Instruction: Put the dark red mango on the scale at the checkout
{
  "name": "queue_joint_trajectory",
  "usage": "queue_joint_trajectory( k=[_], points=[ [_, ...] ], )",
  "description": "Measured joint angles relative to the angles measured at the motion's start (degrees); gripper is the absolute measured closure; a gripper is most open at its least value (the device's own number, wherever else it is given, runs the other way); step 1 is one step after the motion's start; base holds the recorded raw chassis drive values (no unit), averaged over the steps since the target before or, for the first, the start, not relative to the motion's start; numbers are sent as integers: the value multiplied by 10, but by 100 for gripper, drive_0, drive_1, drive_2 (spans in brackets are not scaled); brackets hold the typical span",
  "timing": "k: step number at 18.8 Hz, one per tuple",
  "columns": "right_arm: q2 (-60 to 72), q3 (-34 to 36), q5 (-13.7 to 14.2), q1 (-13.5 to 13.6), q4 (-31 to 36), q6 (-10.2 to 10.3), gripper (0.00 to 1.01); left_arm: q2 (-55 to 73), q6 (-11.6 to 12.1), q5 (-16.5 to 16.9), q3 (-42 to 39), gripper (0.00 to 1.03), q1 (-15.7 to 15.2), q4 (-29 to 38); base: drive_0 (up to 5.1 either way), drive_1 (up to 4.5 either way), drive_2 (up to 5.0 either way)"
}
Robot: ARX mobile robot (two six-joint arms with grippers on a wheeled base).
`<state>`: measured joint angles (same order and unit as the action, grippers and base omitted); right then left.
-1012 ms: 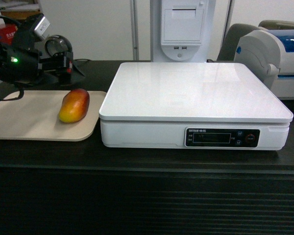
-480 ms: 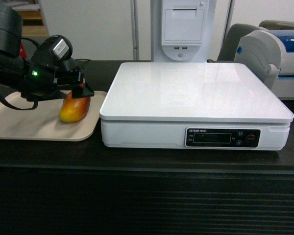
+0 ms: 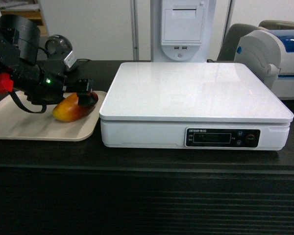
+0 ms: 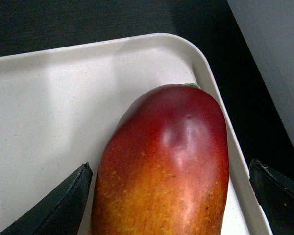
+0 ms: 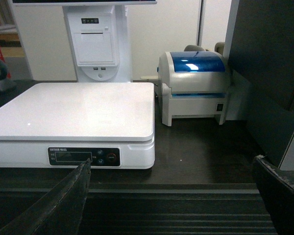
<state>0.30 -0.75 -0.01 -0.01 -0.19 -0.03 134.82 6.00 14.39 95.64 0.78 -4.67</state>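
The dark red mango (image 3: 68,109) lies on the beige tray (image 3: 29,125), close to its right rim, on the black checkout (image 3: 147,196). My left gripper (image 3: 86,97) is open and reaches over the mango's red end. In the left wrist view the mango (image 4: 166,161) fills the space between the two black fingers (image 4: 63,205), with a gap on each side. The white scale (image 3: 196,90) stands right of the tray with a bare platter. My right gripper (image 5: 171,160) is open and empty, held in front of the counter's ribbed front (image 5: 176,205), facing the scale (image 5: 73,107).
A white receipt printer stand (image 3: 182,29) rises behind the scale. A white and blue label printer (image 3: 274,54) sits at the scale's right. The scale's side (image 4: 279,58) is close to the tray's right rim (image 4: 220,107). A dark panel (image 5: 269,58) stands at the far right.
My left arm has swung down and to the right from behind the tray, and its open fingers now straddle the mango. The mango has turned a little, its yellow end more to the left.
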Motion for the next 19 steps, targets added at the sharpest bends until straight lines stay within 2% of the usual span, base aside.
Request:
queue_joint_trajectory(
  k=[3,4,5,7,8,11,14,17,19],
  points=[
    [0,0,0,0,0,0,3,14,39,-9,14,5,0,-9,0,0,0],
    [0,0,0,0,0,0,3,17,66,-23,14,5,0,-14,0,0,0],
    [0,0,0,0,0,0,3,17,78,-26,13,12,0,-13,0,0,0],
    [0,0,0,0,0,0,3,17,100,-27,10,33,-1,-12,0,0,0],
    [0,0,0,0,0,0,3,15,108,-29,7,37,-1,-9,0,0,0],
    [0,0,0,0,0,0,3,-12,108,-28,-31,40,-5,9,0,0,0],
    [0,0,0,0,0,0,3,-95,105,-19,-117,40,-15,51,0,0,0],
    [0,0,0,0,0,0,3,-206,85,-12,-177,40,-21,73,0,0,0],
    [0,0,0,0,0,0,3,-259,61,3,-186,40,-10,71,0,0,0]
  ],
)
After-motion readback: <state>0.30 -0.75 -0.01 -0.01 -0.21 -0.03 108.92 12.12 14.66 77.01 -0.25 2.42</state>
